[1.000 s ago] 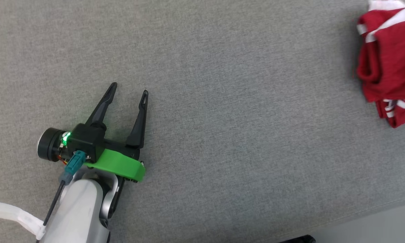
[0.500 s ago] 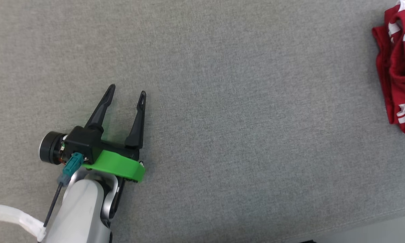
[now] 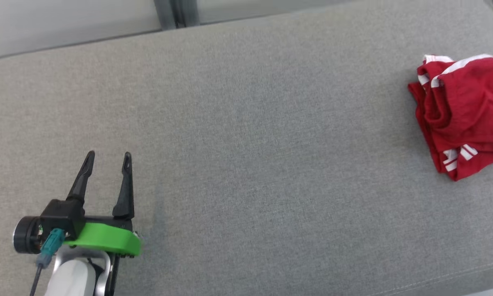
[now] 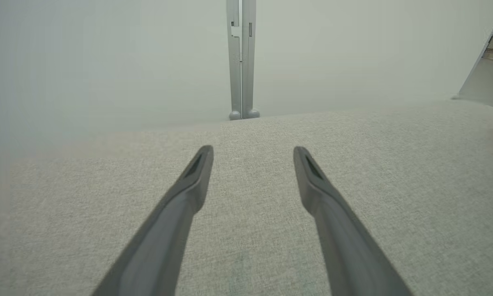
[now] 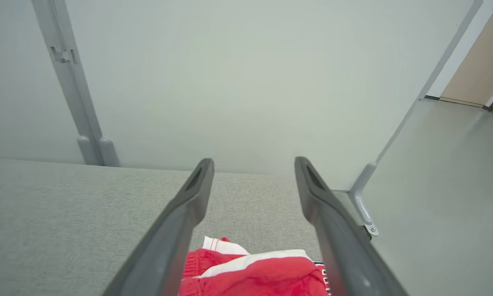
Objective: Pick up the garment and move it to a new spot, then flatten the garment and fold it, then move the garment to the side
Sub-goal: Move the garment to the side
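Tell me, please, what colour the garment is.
The garment is red with white stripes and trim; the head view shows it best.

At the right edge of the grey woven surface [image 3: 246, 144], the garment [image 3: 462, 111] is red with white stripes and trim. The left gripper [image 3: 108, 156] has 2 black fingers [image 3: 124, 193], a bright green mount [image 3: 107, 242] and a teal plug [image 3: 51, 242].

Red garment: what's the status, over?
Left gripper open, empty. Right gripper open, empty, beside red garment. Garment folded on grey surface. Nothing in the way.
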